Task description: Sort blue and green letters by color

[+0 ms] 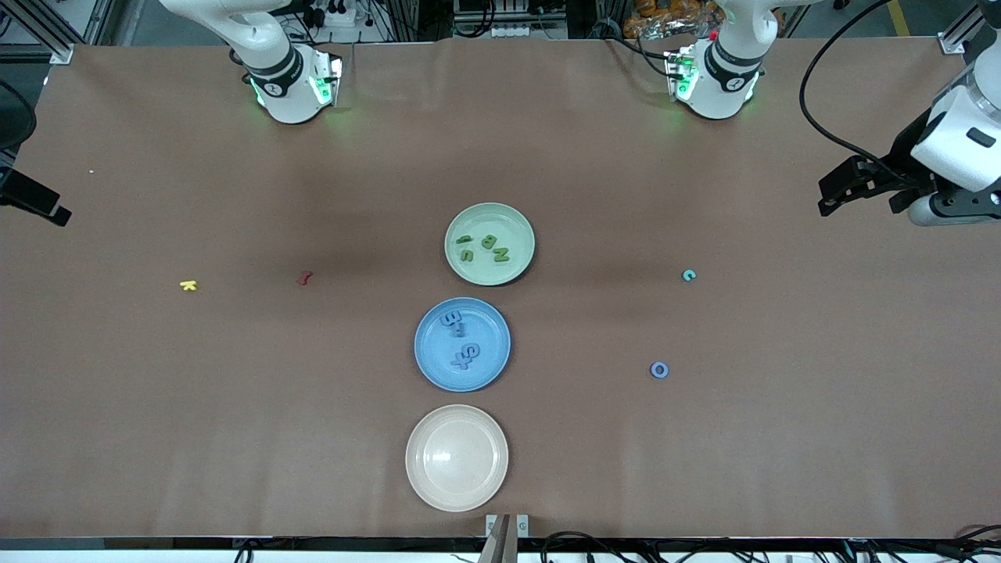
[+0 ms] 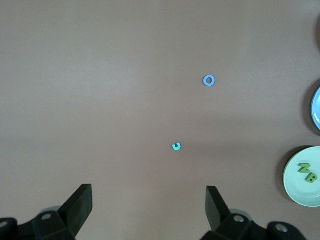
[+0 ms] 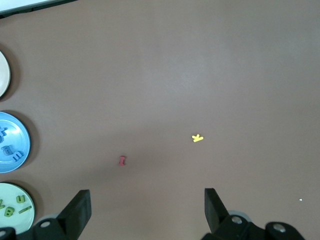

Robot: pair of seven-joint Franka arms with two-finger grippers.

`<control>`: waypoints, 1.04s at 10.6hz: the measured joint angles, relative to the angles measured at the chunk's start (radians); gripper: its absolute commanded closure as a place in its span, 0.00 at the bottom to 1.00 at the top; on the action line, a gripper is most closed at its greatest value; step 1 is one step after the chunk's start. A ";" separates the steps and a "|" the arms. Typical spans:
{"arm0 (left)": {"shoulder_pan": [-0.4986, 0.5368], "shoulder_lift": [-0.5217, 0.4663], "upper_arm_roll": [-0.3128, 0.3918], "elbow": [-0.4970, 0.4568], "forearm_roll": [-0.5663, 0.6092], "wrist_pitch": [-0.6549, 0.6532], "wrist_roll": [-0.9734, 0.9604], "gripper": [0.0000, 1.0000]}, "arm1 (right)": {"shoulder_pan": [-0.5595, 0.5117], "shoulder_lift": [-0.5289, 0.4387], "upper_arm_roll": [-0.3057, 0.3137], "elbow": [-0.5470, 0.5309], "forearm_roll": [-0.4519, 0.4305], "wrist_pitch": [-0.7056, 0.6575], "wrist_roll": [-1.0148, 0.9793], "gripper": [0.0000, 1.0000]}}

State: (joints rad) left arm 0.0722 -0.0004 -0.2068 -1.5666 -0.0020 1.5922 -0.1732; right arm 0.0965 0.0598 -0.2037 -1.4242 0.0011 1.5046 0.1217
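Observation:
Several olive green letters (image 1: pixel 487 246) lie in the pale green plate (image 1: pixel 516 223). The blue plate (image 1: pixel 438 367), nearer the front camera, holds several blue letters (image 1: pixel 459 338). A blue O (image 1: pixel 659 370) and a teal C (image 1: pixel 688 274) lie loose on the table toward the left arm's end. My left gripper (image 1: pixel 838 190) hangs high over that end, open and empty, with the O (image 2: pixel 209 80) and the C (image 2: pixel 176 146) below it. My right gripper (image 3: pixel 146 202) hangs open and empty over the right arm's end.
An empty beige plate (image 1: pixel 457 457) sits nearest the front camera. A yellow K (image 1: pixel 188 285) and a dark red letter (image 1: pixel 305 277) lie toward the right arm's end. The brown table (image 1: pixel 782 438) spreads wide around the three plates.

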 measured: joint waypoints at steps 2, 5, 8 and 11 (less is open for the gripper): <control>0.000 0.000 0.000 0.000 0.000 0.000 0.000 0.00 | 0.001 0.000 0.000 -0.009 -0.001 0.026 0.000 0.00; 0.000 0.000 0.001 0.000 0.000 0.000 0.000 0.00 | 0.003 0.000 0.000 -0.014 -0.002 0.040 0.000 0.00; 0.001 0.000 0.001 0.000 0.000 0.000 0.000 0.00 | 0.003 0.000 0.000 -0.013 -0.002 0.041 0.000 0.00; 0.001 0.000 0.001 0.000 0.000 0.000 0.000 0.00 | 0.003 0.000 0.000 -0.013 -0.002 0.042 0.000 0.00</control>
State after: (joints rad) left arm 0.0729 -0.0001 -0.2060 -1.5667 -0.0020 1.5922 -0.1732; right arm 0.0999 0.0602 -0.2038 -1.4373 -0.0012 1.5462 0.1218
